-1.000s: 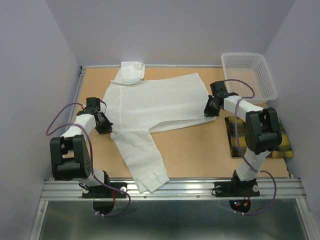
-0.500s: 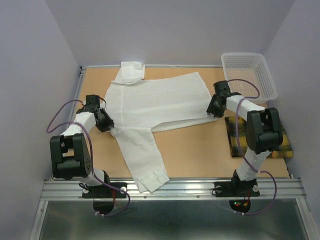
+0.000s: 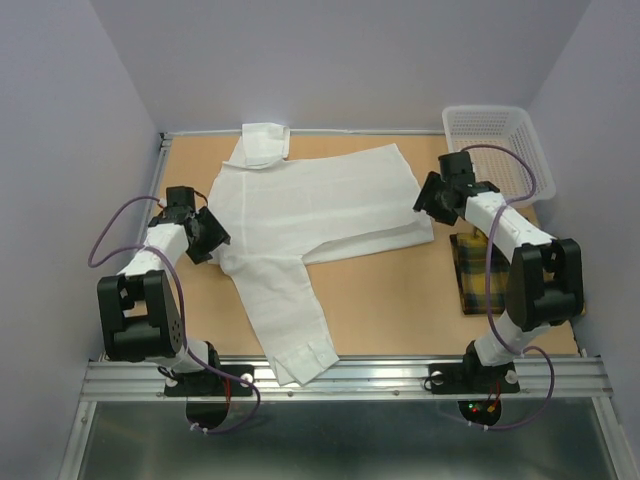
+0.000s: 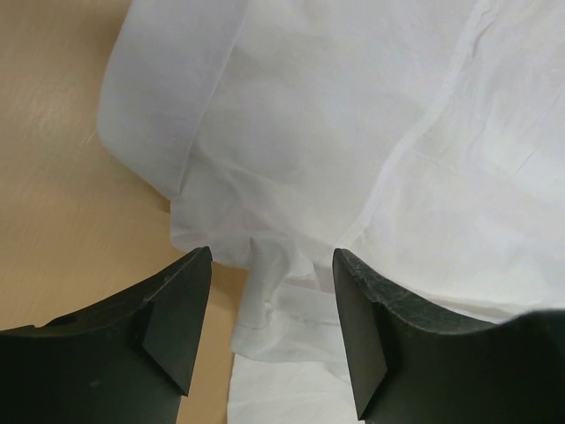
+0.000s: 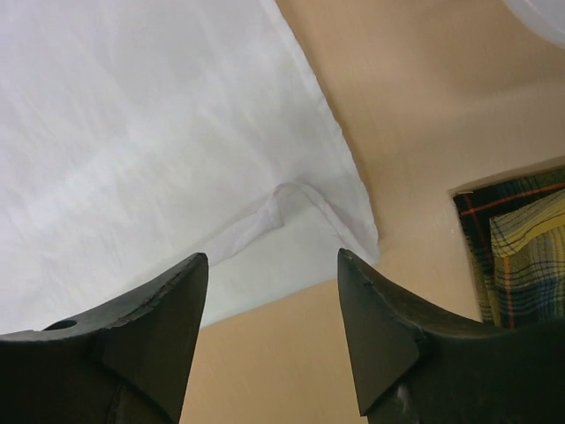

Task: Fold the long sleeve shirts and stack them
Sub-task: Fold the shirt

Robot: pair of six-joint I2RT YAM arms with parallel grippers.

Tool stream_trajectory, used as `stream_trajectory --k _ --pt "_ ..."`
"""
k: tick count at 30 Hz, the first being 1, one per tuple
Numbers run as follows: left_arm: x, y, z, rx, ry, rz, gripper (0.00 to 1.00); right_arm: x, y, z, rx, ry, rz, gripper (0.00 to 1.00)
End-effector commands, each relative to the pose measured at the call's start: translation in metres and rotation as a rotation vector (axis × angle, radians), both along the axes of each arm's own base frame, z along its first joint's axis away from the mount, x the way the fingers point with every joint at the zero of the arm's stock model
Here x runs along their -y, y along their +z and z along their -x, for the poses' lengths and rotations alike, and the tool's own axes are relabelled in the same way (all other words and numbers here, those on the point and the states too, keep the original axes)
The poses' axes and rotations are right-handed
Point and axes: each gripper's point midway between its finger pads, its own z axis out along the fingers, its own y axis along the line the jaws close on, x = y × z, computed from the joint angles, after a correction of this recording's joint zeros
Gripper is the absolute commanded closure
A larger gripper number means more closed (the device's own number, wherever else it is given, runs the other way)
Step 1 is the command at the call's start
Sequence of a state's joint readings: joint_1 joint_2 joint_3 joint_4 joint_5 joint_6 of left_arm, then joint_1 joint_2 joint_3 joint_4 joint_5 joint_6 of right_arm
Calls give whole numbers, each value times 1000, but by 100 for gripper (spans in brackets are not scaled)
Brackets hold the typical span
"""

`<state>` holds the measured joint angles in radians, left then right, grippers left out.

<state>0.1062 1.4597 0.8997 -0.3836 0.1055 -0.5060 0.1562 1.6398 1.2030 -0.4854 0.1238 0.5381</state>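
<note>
A white long sleeve shirt [image 3: 310, 205] lies spread flat across the table, collar at the left, one sleeve [image 3: 285, 320] running toward the near edge. My left gripper [image 3: 215, 235] hovers open at the shirt's left edge, nothing between its fingers; below it the cloth [image 4: 291, 177] is bunched. At the shirt's right hem corner [image 5: 349, 225] my right gripper [image 3: 428, 200] is open and empty too. A folded yellow-and-dark plaid shirt [image 3: 480, 275] lies on the table at the right, partly under my right arm, and shows at the side in the right wrist view [image 5: 521, 247].
A white mesh basket [image 3: 498, 150] stands at the back right corner. The metal rail [image 3: 340, 375] runs along the near table edge, and the shirt sleeve's cuff reaches it. Walls close in the table on the left, back and right.
Both grippers have opened and let go of the white shirt. Each has lifted and drawn back a little from the shirt's edges; the shirt lies where it was laid.
</note>
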Motion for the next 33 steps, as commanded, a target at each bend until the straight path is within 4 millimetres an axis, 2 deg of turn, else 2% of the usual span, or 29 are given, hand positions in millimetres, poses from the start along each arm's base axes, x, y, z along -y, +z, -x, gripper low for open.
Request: stream_trajectory --k 1,4,5,10,15,20,23,27,30,33 --pt "-3 17 -6 72 7 -5 32 -10 18 -2 61 57 -56 36" --pt "-5 10 -1 69 17 -6 32 -23 10 4 48 109 -114 45" --pt "-4 7 1 63 17 -1 32 -25 3 7 35 116 -123 51" --pt "-5 3 0 64 26 6 32 -32 -16 5 26 109 -165 56" --pt "-8 -4 0 52 46 5 32 -26 -45 4 -12 76 -138 57" --pt "-11 -16 6 24 58 6 35 -8 -83 22 -100 10 -118 57" --pt "-14 -23 13 3 71 4 35 5 -97 35 -139 -31 -117 57" --pt "-20 -14 15 30 83 -1 35 9 -91 37 -123 -6 -104 56" --pt "-24 -4 17 51 86 -23 34 -1 -62 30 -47 80 -123 52" --pt "-25 -1 22 57 87 -38 34 -22 -32 31 33 218 -116 44"
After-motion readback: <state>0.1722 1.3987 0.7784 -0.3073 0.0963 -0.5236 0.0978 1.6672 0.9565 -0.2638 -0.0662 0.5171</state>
